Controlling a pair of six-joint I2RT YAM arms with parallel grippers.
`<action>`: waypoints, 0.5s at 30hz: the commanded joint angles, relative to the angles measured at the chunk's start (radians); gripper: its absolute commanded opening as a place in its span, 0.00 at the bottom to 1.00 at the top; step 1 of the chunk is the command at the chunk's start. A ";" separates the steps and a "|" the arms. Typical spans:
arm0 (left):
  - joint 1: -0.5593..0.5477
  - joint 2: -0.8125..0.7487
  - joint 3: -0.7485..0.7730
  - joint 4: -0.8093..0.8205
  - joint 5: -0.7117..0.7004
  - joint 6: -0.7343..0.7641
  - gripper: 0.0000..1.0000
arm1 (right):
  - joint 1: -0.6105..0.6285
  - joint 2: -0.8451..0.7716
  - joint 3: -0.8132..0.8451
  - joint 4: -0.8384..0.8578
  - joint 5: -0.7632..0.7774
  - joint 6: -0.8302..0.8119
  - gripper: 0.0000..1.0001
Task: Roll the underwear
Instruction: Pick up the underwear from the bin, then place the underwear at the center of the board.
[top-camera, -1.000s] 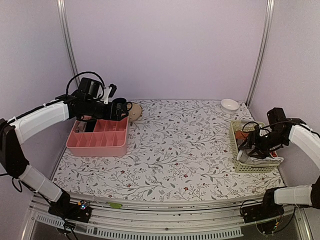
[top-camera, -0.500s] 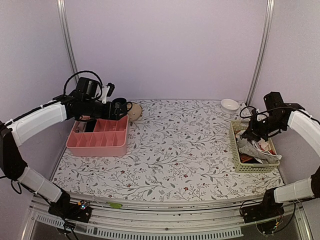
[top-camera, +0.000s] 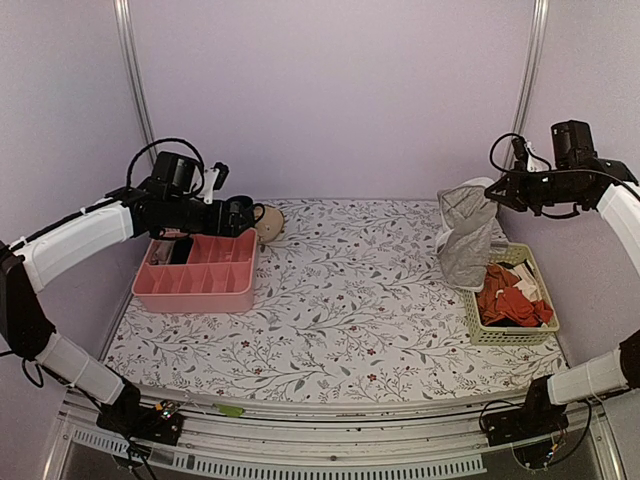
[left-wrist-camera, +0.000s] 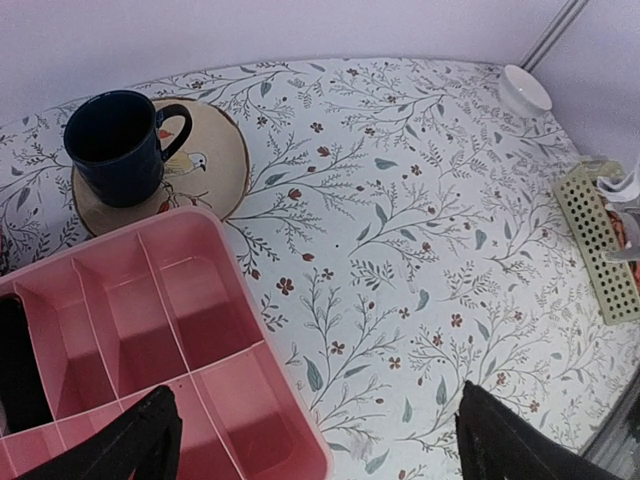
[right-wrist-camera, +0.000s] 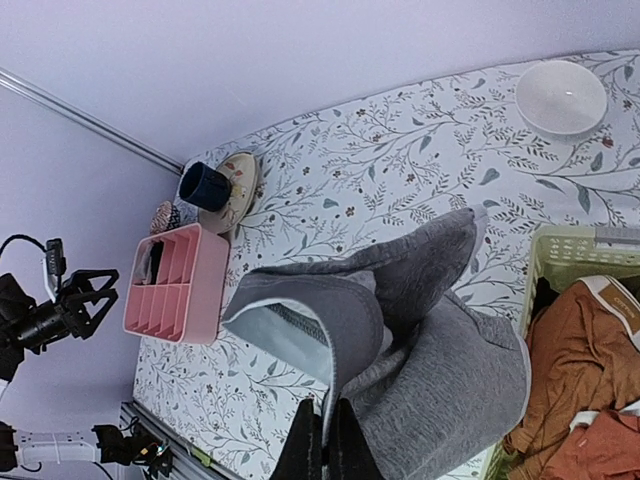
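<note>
Rolling had not begun: the right gripper (top-camera: 498, 192) pinched the grey underwear (top-camera: 464, 243) dangling beside the green basket (top-camera: 503, 336), not yet laid flat, while the left gripper (top-camera: 238, 216) stood spread.

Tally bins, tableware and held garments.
Bins: 2 (pink plastic divided tray, pale green perforated basket)
Tableware: 3 (dark blue mug, beige round saucer, white bowl)
Held garments: 1 (grey cloth boxer briefs, in the right gripper)
Total: 6

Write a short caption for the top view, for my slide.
Right claw holds grey underwear hanging beside the basket; left claw hovers open over the pink tray.
</note>
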 joint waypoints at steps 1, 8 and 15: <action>-0.006 0.000 0.025 -0.006 -0.017 0.011 0.96 | 0.006 0.015 0.043 0.109 -0.159 0.002 0.00; -0.005 0.009 0.049 -0.006 -0.016 0.020 0.96 | 0.170 0.147 0.125 0.240 -0.256 0.058 0.00; -0.007 0.023 0.076 -0.008 -0.012 0.017 0.96 | 0.367 0.261 0.255 0.329 -0.383 0.109 0.00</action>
